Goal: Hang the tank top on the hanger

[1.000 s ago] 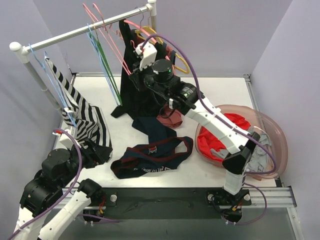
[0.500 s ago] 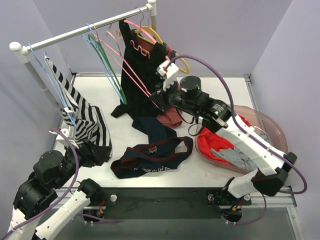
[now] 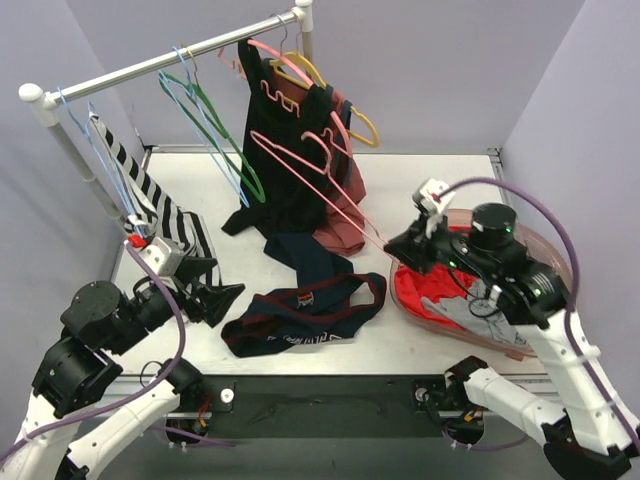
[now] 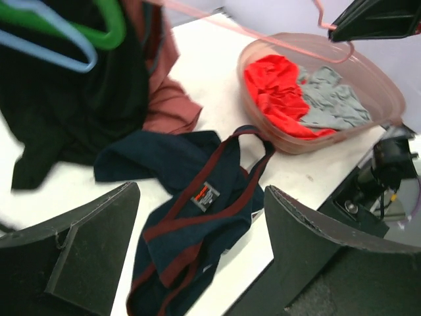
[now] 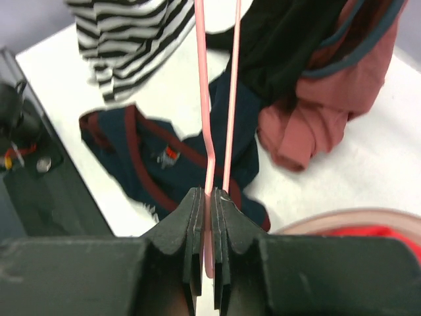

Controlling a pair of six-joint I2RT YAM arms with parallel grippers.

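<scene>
Right gripper [image 5: 205,197] is clamped on the pink hanger [image 5: 200,79] (held up off the bench [image 3: 420,185]). Tank top [image 3: 300,310] lies crumpled right in front of the wide-open left gripper [image 3: 215,298], the nearer one.

The tank top [image 3: 305,315] is soft matt cloth, the hanger [image 5: 202,66] thin smooth plastic, the basin [image 4: 329,143] translucent glossy plastic, and the tabletop [image 3: 430,190] smooth, white and matt.

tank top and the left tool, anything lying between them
Nothing; in the top view only a narrow strip of bare white table separates the open left tool from the tank top.
</scene>
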